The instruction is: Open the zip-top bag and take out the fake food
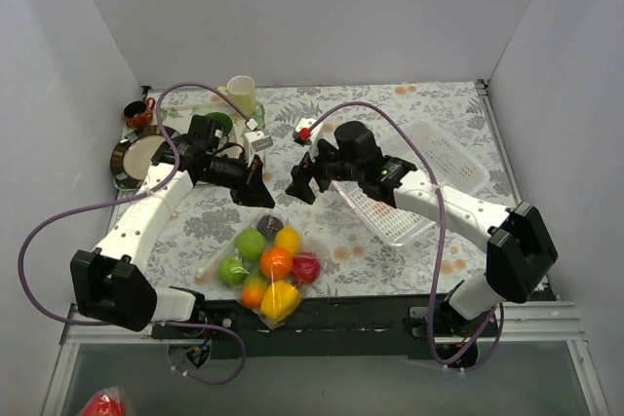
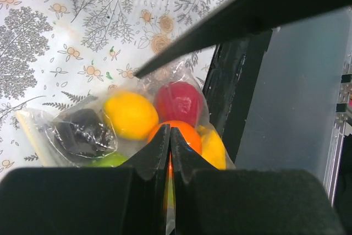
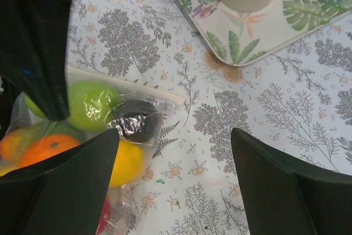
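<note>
Both fingers [image 2: 151, 155] of the left gripper [image 2: 169, 133] are pressed flat together, clenched with nothing seen between them. Fingers [image 3: 60, 185] of the right gripper [image 3: 175, 136] stand released, spread wide apart with only air between them. From above, the two grippers hang close to each other over the middle of the floral table [image 1: 390, 104], tips angled down and toward the near edge.

Below them lies the zip-top bag [image 2: 36, 130], flat on the table near the front edge, between the two arm bases. Neither gripper touches it. The fake food [image 1: 276, 262] is all inside the clear plastic, bunched together: green, orange, yellow and red pieces and one dark one. I cannot tell whether its zip strip is sealed.

A white basket [image 1: 439, 158] sits under the right arm, and a cream mug [image 1: 241, 94] stands at the far side
</note>
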Robot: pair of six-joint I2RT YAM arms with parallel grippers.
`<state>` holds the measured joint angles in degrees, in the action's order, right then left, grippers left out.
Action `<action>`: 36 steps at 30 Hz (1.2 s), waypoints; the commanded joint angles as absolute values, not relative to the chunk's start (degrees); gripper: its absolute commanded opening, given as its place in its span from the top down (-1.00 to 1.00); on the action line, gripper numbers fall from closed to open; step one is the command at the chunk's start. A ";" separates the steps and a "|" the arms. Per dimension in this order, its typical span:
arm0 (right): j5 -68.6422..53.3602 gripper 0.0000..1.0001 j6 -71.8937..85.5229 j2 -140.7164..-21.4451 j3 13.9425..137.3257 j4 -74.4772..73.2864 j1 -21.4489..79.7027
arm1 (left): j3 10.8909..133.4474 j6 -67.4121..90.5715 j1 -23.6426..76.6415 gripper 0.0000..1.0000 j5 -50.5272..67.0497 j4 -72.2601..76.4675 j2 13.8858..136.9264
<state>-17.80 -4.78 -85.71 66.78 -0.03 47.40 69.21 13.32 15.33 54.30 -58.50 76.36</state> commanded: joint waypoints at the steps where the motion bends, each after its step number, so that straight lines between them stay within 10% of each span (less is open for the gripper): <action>1: -23.55 -0.80 -4.49 -88.41 69.52 1.23 43.25 | 71.10 10.55 15.29 1.00 57.39 -62.48 73.56; 13: -35.59 -0.76 12.99 -87.71 56.09 15.71 40.34 | 56.08 10.90 0.64 0.97 43.15 -48.88 69.16; 19: -37.44 -0.67 12.22 -95.88 57.65 12.22 46.23 | 59.59 8.35 -5.71 0.18 52.55 -54.66 79.88; 32: -36.83 -0.54 13.18 -106.68 57.92 14.06 48.16 | 57.13 3.25 -5.71 -0.20 58.18 -59.41 82.62; 36: -36.74 0.01 14.85 -109.60 59.06 16.25 48.25 | 58.71 4.22 -5.80 -0.53 59.32 -59.59 82.61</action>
<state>-39.33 14.79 -106.24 57.49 14.15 47.79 57.34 4.93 -5.85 55.70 -58.39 83.42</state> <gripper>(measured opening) 0.637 0.670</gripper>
